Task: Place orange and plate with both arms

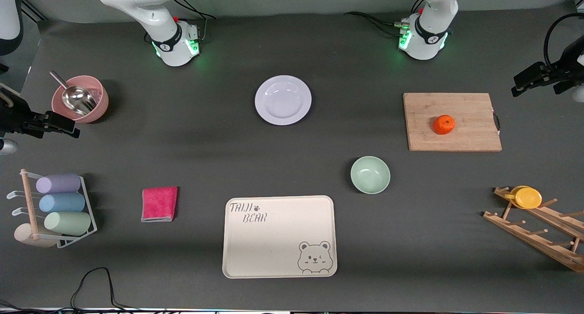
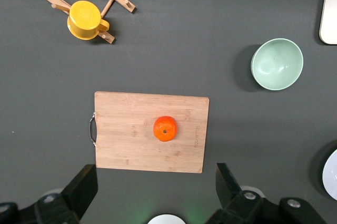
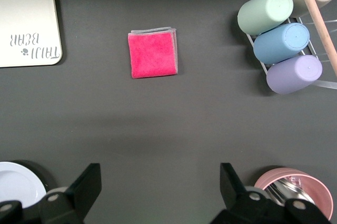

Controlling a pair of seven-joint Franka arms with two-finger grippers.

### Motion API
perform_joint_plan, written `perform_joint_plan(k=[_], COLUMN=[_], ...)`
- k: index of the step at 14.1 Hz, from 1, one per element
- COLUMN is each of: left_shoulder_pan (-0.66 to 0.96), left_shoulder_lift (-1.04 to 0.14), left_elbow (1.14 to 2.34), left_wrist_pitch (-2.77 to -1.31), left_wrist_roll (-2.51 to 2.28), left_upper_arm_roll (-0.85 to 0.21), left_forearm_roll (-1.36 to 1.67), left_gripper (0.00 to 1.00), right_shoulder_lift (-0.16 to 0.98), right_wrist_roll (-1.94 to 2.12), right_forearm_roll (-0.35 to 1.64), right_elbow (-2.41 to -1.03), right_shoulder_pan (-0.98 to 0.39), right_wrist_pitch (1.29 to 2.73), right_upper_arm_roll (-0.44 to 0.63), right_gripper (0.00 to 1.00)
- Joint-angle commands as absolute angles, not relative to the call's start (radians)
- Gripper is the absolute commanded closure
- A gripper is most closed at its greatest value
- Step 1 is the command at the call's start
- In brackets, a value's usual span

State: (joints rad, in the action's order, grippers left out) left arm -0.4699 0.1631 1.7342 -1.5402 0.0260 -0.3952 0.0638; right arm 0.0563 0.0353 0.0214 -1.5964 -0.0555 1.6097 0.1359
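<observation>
The orange sits on a wooden cutting board toward the left arm's end of the table; it also shows in the left wrist view. The pale lavender plate lies bare between the two arm bases, and its edge shows in the right wrist view. My left gripper is open and empty, held high over the table beside the board, at the edge of the front view. My right gripper is open and empty, high near the pink bowl.
A mint-green bowl and a cream bear tray lie nearer the front camera. A pink cloth, a rack of cups and a pink bowl with a scoop are toward the right arm's end. A wooden rack holds a yellow cup.
</observation>
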Motion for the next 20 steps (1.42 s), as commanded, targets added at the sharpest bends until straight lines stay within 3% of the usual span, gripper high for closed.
perform_joint_plan(k=[1, 5, 11, 20], left_shoulder_pan=[-0.466, -0.474, -0.439, -0.416], left_shoulder_lift=[0.175, 0.181, 0.21, 0.175], left_elbow=[1.752, 1.827, 2.168, 2.658], left_wrist_pitch=[-1.549, -1.587, -1.834, -2.434], left_wrist_roll=[0.015, 0.037, 0.044, 0.103], left_upper_arm_roll=[-0.39, -0.388, -0.388, -0.39], left_forearm_roll=[0.063, 0.063, 0.067, 0.071], left_gripper=[0.0, 0.0, 0.0, 0.0], right_shoulder_lift=[0.052, 0.052, 0.022, -0.345], right_wrist_roll=[0.003, 0.003, -0.038, -0.147], right_forearm_roll=[-0.003, -0.003, 0.002, 0.012], right_elbow=[-1.586, -1.586, -1.629, -2.072], right_shoulder_pan=[-0.063, -0.063, -0.067, -0.185], right_wrist_pitch=[1.591, 1.591, 1.589, 1.719], right_upper_arm_roll=[0.137, 0.137, 0.133, 0.129], right_gripper=[0.0, 0.0, 0.0, 0.0])
